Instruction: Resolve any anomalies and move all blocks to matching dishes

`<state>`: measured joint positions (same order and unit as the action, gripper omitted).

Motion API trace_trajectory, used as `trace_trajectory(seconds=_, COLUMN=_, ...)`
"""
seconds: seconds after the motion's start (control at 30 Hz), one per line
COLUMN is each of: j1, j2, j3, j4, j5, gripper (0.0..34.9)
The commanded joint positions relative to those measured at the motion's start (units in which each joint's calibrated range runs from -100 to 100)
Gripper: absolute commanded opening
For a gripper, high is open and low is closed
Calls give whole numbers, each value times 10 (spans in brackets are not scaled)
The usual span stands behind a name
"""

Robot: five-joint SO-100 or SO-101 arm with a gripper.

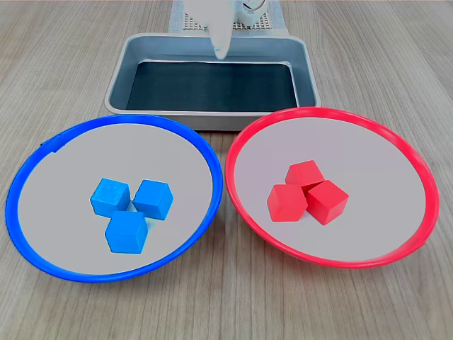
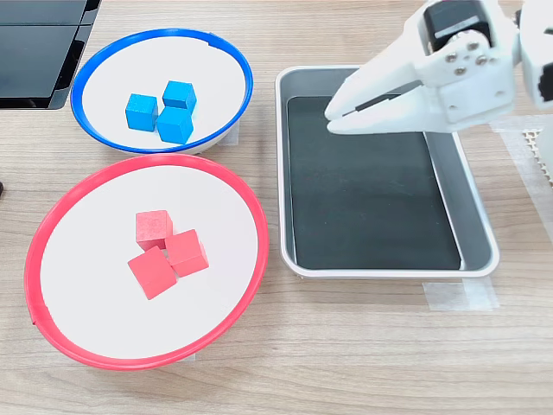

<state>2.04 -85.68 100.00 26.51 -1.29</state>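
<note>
I look at the first exterior view and go from left to right. On the left sits the blue dish [image 1: 28, 177]. Three blue blocks [image 1: 129, 207] lie in the middle of it, bunched up and touching. On the right sits the red dish [image 1: 244, 145]. Three red blocks [image 1: 307, 193] lie in it, also bunched up and touching. Every block is in the dish of its own colour. I see no block on the bench [image 1: 226, 304] and none in the grey tray [image 1: 309, 78] behind the dishes.

In the second exterior view my tool [image 2: 333, 118] hangs over the tray, well apart from both dishes. Its two white fingers [image 2: 380, 74] point to the second exterior view's left. They are almost closed, with only a thin gap at the tips. There is nothing between them.

I think the sorting is done. I think this step is just a last check. Next I only need to keep the arm high and away from the dishes, so I do not bump a rim, and park it.
</note>
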Motion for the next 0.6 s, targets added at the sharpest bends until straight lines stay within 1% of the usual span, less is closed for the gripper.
trace_trajectory(seconds=0.0, j1=6, j2=-64, j3=0, j4=94, j5=1, gripper=0)
trace_trajectory(seconds=0.13, j1=1, j2=-134, j3=0, j4=208, j5=0, gripper=0)
trace_trajectory(seconds=0.57, j1=-4, j2=-134, j3=0, j4=209, j5=2, gripper=3)
